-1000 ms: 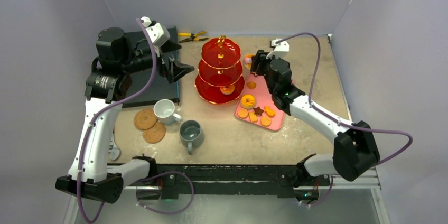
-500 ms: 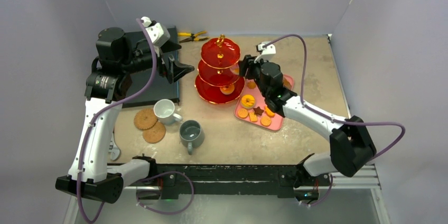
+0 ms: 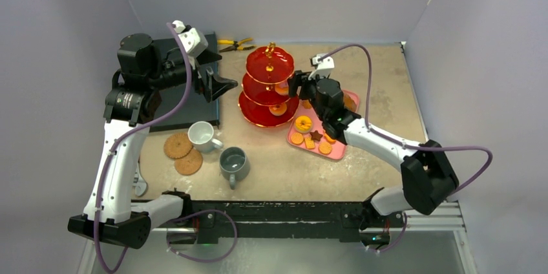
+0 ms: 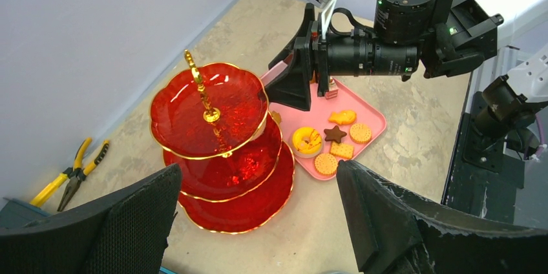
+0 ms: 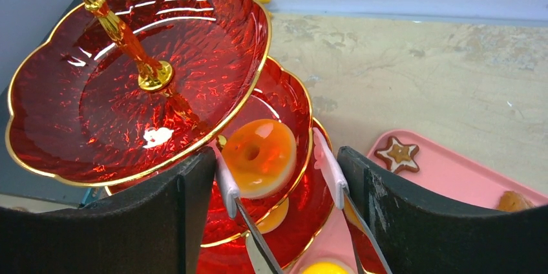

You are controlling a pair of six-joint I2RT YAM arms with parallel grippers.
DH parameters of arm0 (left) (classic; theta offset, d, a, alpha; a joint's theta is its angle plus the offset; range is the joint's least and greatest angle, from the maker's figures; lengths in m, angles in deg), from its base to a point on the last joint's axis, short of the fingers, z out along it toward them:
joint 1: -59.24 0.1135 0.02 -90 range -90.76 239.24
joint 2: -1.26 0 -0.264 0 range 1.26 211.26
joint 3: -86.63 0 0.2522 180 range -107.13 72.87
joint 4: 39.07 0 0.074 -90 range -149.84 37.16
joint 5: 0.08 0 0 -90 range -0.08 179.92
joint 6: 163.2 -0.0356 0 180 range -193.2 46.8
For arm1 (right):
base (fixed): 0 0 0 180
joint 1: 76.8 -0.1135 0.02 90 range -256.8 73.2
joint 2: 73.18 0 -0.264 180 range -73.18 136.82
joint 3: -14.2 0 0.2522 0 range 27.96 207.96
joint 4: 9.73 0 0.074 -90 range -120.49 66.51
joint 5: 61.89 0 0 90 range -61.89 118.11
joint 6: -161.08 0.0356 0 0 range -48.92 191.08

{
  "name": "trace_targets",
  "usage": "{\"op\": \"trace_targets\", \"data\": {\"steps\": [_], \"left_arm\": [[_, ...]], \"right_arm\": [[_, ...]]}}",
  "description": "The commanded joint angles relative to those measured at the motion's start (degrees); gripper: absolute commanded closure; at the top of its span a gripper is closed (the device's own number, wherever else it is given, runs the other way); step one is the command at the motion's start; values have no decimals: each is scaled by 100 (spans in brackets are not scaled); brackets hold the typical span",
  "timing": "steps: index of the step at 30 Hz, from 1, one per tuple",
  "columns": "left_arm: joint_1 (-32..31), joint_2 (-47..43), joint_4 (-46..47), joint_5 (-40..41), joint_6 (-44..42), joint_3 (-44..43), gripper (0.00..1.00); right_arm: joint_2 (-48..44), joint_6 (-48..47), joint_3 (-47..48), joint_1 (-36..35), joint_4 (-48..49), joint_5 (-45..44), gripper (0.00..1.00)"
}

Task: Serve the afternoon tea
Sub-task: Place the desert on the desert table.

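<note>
Overhead and wrist views of the table (image 3: 291,174), read from my bases outward. Nearest stand the grey mug (image 3: 233,162) and, just behind it to the left, the white mug (image 3: 201,135), both upright on the bare table. Two overlapping cork coasters (image 3: 178,146) lie beside the white mug, with nothing on them. To the right lies the pink tray (image 4: 371,119), carrying the loose biscuits (image 4: 360,133), a chocolate star (image 4: 335,134) and a ring doughnut (image 4: 306,141). Beyond the mugs rises the red three-tier stand (image 3: 278,67), upright, its gold handle at the top. My right pincer (image 5: 276,170) reaches over the tray to the stand's middle tier (image 5: 287,103). An orange ring pastry (image 5: 260,154) rests on that tier between my white pads. The left pad is against or just beside it, the right pad stands clear, so the jaws are parted and grip nothing. A second orange pastry (image 3: 278,109) lies on the bottom tier. My left pincer (image 4: 255,177) hangs raised to the left of the stand, fingers spread wide and empty, above the dark slab (image 3: 194,109). Farthest back lie the yellow-handled pliers (image 3: 234,44).
</note>
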Motion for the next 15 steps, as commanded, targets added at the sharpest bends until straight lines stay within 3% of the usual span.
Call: {"op": "trace_targets", "data": {"steps": [1, 15], "left_arm": [[7, -28, 192, -104, 90, -118, 10], [6, -28, 167, -129, 94, -133, 10]], "right_arm": [[-304, -27, -105, -19, 322, 57, 27], [-1063, 121, -314, 73, -458, -480, 34]]}}
